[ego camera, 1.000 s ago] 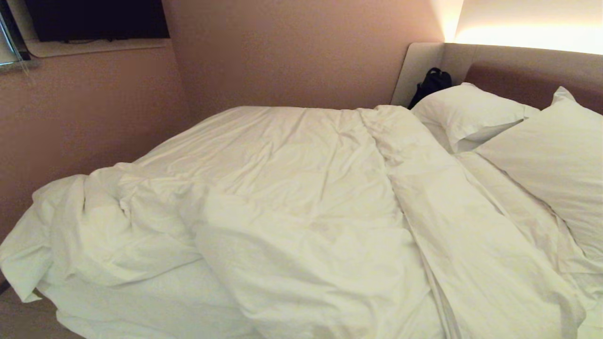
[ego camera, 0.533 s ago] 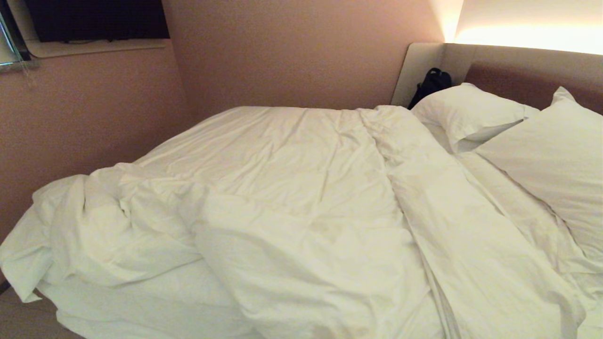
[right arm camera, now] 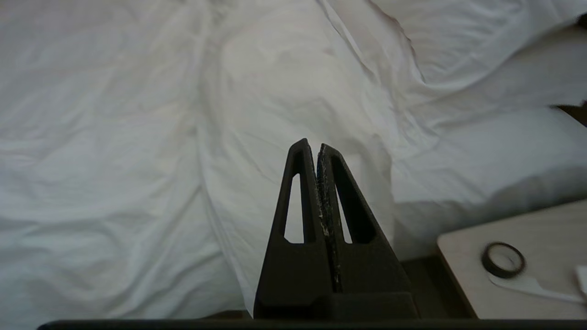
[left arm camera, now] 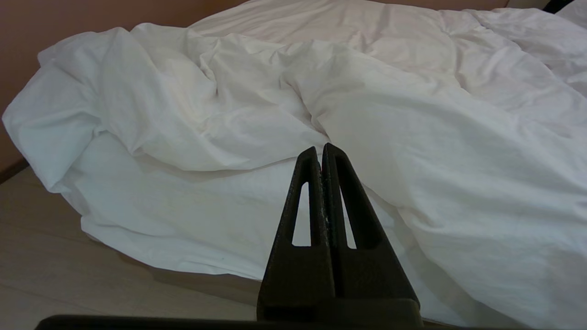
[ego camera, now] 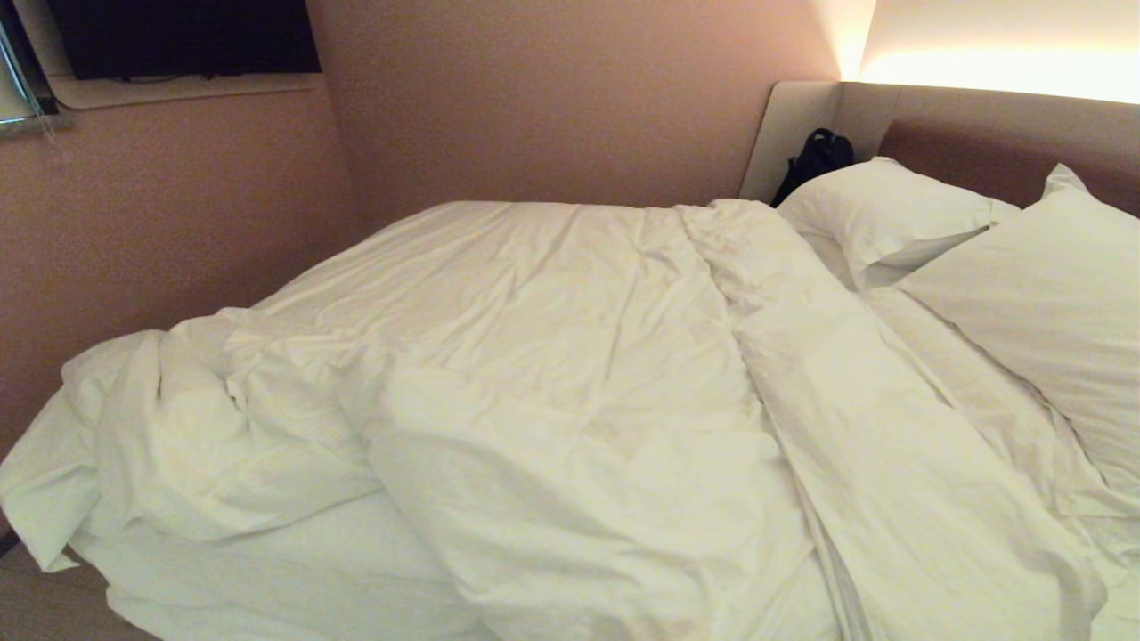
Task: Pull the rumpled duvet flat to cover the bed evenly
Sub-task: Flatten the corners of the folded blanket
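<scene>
The white duvet (ego camera: 552,374) lies rumpled over the bed (ego camera: 1006,142), bunched at the near left corner (ego camera: 178,427) with a thick folded band (ego camera: 846,392) running toward the pillows. Neither arm shows in the head view. My left gripper (left arm camera: 319,149) is shut and empty, held off the bed's near side and pointing at the bunched duvet (left arm camera: 206,114). My right gripper (right arm camera: 312,147) is shut and empty too, hovering over the duvet's folded band (right arm camera: 284,91) near the bed's side edge.
Two white pillows (ego camera: 891,214) (ego camera: 1051,312) lean at the headboard, a black bag (ego camera: 815,160) behind them. A wall runs along the bed's far side. A bedside table (right arm camera: 518,261) with a dark ring (right arm camera: 503,260) stands by the right gripper. Bare floor (left arm camera: 55,256) lies under the bunched corner.
The bed and duvet look the same in the head view; neither arm has come into it.
</scene>
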`<state>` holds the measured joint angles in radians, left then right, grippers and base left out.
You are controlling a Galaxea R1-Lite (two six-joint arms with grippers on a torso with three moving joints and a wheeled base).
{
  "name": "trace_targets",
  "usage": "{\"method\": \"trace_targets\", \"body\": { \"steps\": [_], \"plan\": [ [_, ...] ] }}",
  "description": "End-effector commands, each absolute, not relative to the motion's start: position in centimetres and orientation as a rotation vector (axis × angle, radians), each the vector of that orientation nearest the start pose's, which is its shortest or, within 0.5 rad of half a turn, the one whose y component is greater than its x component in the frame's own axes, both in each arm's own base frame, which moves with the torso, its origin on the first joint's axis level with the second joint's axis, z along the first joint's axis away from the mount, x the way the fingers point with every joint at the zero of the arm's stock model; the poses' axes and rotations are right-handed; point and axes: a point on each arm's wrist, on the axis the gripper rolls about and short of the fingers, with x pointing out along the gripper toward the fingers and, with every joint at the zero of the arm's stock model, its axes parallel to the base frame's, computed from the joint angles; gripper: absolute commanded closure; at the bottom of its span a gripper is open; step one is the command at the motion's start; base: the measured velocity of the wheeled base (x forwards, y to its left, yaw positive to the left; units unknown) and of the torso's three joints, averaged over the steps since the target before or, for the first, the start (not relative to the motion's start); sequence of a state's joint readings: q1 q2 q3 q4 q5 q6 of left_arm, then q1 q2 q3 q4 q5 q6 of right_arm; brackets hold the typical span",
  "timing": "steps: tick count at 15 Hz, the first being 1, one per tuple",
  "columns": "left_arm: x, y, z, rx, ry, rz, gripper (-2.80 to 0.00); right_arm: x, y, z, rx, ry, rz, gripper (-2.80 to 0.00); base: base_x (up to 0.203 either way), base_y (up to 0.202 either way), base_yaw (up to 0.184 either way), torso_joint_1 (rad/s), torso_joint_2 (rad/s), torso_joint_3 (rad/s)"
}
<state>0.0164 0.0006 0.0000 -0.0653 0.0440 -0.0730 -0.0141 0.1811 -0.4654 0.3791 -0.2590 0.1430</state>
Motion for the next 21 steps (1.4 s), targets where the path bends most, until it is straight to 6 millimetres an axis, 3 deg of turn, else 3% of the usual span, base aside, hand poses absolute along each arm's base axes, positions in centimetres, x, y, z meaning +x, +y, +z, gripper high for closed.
{"method": "trace_targets", "body": {
  "steps": [1,3,6,14,21],
  "plan": [
    [-2.3,0.1,8.2,-0.074,-0.067,0.059,0.00,-6.1,-0.4,15.4,0.135,-0.001,-0.238,0.00,0.000,0.000,0.000,0.000,0.00,0.000],
    [-2.3,0.1,8.2,-0.074,-0.068,0.059,0.00,-7.2,-0.3,14.9,0.104,-0.068,-0.142,0.00,0.000,0.000,0.000,0.000,0.00,0.000],
    [-2.3,0.1,8.2,-0.074,-0.067,0.059,0.00,-6.9,-0.2,14.5,0.106,-0.054,-0.132,0.00,0.000,0.000,0.000,0.000,0.00,0.000],
    [-2.3,0.1,8.2,-0.074,-0.067,0.059,0.00,-3.9,-0.1,11.9,-0.020,-0.161,-0.083,0.00,0.000,0.000,0.000,0.000,0.00,0.000],
    [-2.3,0.1,8.2,-0.074,-0.067,0.059,0.00,-2.5,-0.1,8.5,-0.021,-0.044,-0.050,0.00,0.000,0.000,0.000,0.000,0.00,0.000]
  ]
}}
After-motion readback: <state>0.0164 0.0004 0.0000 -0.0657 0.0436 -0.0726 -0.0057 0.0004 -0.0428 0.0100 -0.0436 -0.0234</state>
